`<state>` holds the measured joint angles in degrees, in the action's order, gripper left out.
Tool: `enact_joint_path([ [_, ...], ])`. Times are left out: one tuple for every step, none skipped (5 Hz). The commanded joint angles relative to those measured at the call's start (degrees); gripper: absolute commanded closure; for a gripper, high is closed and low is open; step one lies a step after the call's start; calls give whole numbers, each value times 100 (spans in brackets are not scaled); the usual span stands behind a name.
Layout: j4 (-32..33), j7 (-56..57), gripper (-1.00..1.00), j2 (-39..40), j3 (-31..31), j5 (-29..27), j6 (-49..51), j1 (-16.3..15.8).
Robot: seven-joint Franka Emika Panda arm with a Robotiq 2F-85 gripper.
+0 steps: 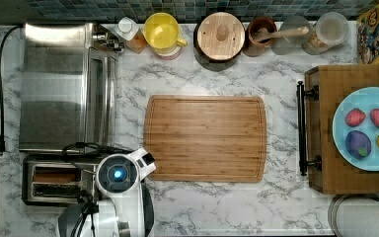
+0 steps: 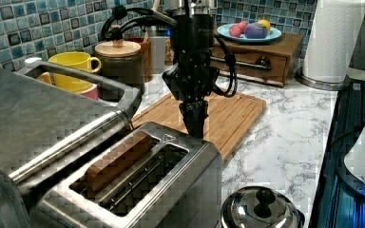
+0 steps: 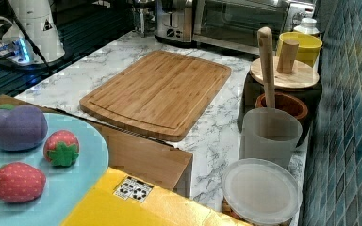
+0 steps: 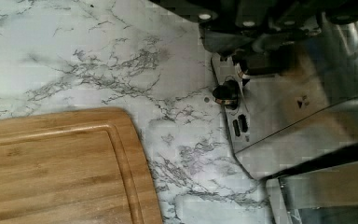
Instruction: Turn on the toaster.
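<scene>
Arm (image 2: 192,28) upright, wrist pointing straight down, gripper (image 2: 194,124) low, its jaws close together.

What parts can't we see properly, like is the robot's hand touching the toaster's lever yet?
- Toaster lever: in the left view the gripper stands in front of that end; in the wrist view the gripper's dark body covers it, so contact cannot be told.
- Top view: the arm hides the toaster's control end.
- Right view: the toaster is far off, its controls too small.
- Paper towel roll: cut by the top view's edge.
</scene>
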<state>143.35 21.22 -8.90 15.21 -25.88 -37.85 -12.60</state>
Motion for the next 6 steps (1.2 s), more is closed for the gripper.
enact_joint_path([
  [-819, 65, 100, 1723, 412, -7, 18, -373],
  [-766, 137, 100, 1946, 487, -104, -14, -403],
  [-664, 62, 100, 1666, 489, -68, 25, -357],
  [-559, -59, 100, 1171, 480, -55, -238, -362],
  [-556, -60, 100, 1172, 496, -56, -237, -346],
  [-558, -59, 100, 1171, 481, -56, -237, -361],
])
